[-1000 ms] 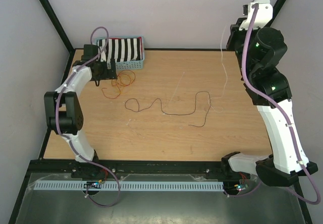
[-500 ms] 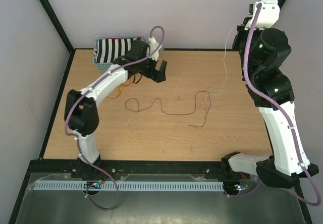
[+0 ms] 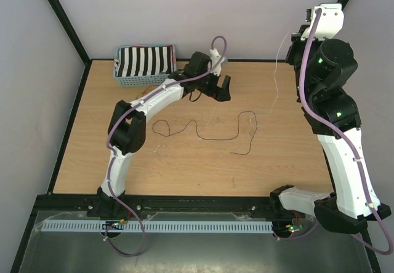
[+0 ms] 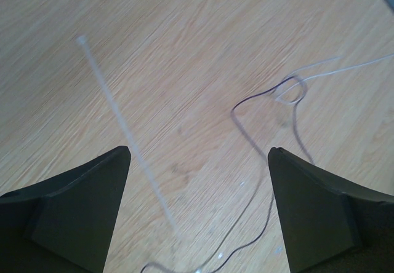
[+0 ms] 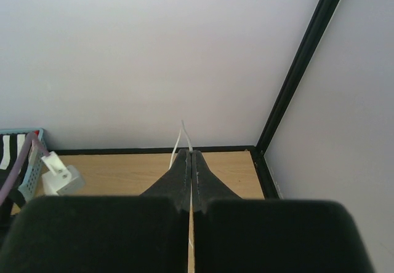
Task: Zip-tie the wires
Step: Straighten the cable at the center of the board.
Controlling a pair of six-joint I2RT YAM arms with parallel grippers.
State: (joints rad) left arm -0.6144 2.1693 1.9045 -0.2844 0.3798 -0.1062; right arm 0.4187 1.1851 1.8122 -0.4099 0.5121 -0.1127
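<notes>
Fingers (image 4: 74, 211) of our left gripper (image 4: 200, 156) stand wide apart and empty above the wooden table (image 3: 184, 168). Our right gripper (image 5: 191, 156) is pinched on a thin white strand (image 5: 182, 139), high by the back corner. A blue basket (image 3: 148, 80) marks the far edge. Mid-table snakes the dark wire (image 3: 203, 131), light and limp; we'd pinch it at a bend. A translucent zip tie (image 4: 123, 125) lies flat nearby, with bare wood around it.

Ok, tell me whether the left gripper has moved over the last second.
Yes. The left gripper has swung right, from beside the blue basket to well clear of it.
</notes>
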